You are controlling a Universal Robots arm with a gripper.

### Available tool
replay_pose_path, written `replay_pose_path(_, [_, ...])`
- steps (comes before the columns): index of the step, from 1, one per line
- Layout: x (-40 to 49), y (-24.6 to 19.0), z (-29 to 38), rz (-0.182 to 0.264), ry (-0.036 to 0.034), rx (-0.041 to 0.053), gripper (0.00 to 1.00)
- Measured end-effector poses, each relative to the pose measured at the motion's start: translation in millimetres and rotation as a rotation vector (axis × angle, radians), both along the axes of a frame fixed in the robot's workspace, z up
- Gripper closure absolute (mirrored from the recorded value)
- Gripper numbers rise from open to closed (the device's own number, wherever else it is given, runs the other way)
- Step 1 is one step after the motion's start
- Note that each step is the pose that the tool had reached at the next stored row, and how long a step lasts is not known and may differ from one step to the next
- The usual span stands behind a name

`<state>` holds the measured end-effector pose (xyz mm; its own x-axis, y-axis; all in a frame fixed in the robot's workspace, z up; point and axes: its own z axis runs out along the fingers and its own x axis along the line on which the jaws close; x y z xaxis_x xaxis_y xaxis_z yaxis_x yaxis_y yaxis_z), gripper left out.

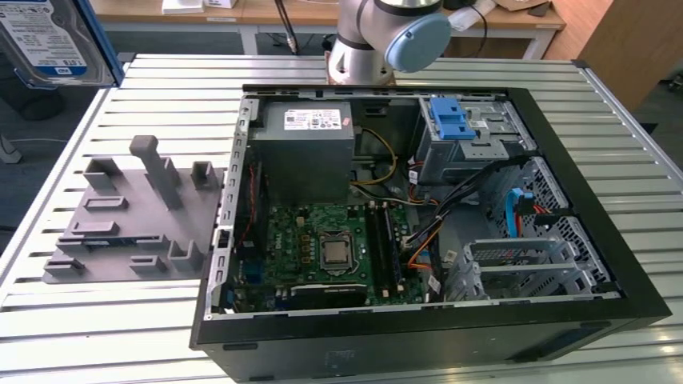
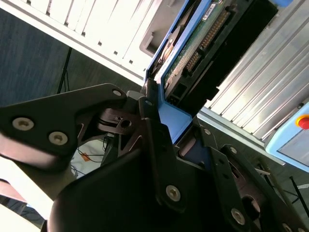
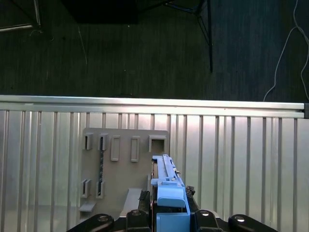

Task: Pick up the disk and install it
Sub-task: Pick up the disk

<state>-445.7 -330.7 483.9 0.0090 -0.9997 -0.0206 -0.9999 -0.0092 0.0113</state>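
Note:
The disk [image 1: 51,40], silver with a white-and-blue label and a blue carrier frame, hangs high at the exterior view's far left, above the table edge. In the second wrist view the disk [image 2: 203,43] shows its green circuit-board side, and my gripper [image 2: 161,123] is shut on its blue carrier end. In the first wrist view the disk [image 3: 166,186] stands edge-on between the black fingers [image 3: 140,200], with my gripper [image 3: 167,212] above the grey rack [image 3: 123,166].
The open computer case [image 1: 427,320] lies on the slatted table [image 1: 96,320]. Inside are a grey power supply [image 1: 304,132], a green motherboard [image 1: 325,248] and a blue-handled drive cage [image 1: 459,132]. The grey slotted rack [image 1: 139,216] sits beside the case. The arm's base [image 1: 379,40] stands behind it.

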Motion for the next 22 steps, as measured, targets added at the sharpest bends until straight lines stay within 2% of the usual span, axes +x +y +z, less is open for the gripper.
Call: replay_pose_path(22, [11.9, 0.0, 0.0, 0.000, -0.0001, 0.0000, 0.64])
